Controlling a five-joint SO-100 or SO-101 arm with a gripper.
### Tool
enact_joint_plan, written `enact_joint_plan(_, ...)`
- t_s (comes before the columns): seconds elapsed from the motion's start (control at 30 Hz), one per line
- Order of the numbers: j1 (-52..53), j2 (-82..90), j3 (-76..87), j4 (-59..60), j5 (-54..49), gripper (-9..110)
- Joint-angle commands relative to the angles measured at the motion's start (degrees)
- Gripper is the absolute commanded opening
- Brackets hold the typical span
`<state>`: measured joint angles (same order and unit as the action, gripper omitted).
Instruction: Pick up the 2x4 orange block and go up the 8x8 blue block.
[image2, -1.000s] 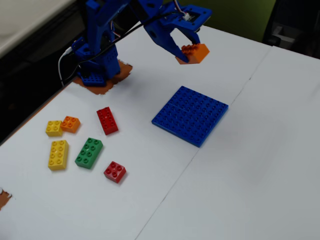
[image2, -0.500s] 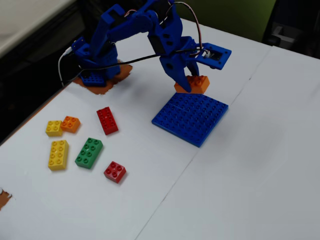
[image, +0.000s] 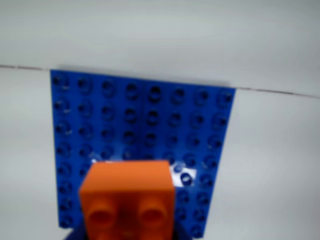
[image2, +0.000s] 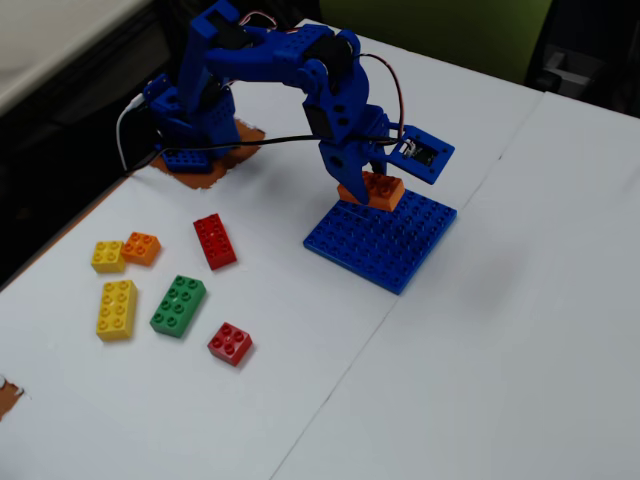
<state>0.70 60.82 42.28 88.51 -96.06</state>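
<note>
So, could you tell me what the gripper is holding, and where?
The gripper holds the 2x4 orange block by its long sides, over the blue baseplate.

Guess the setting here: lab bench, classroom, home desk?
Most likely a hobby or lab bench for robot training. Clues: a white table with the blue printed arm fixed at its edge, loose toy bricks, and the claw holding the orange block over the blue baseplate.

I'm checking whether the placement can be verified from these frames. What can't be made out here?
- Whether the orange block touches the blue baseplate: the fixed view is too coarse, and the wrist view is blurred.
- The block's full length: the wrist view's bottom edge cuts it off.
- The tool's fingertips: out of the wrist view, and merged with the arm in the fixed view.
</note>
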Motion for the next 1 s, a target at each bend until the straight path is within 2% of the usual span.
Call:
enact_joint_plan(0.0, -0.79, 4.57, 0.09, -1.14, 0.44, 0)
enact_joint_plan(0.97, -0.79, 8.7, 0.35, -2.72, 1.49, 0)
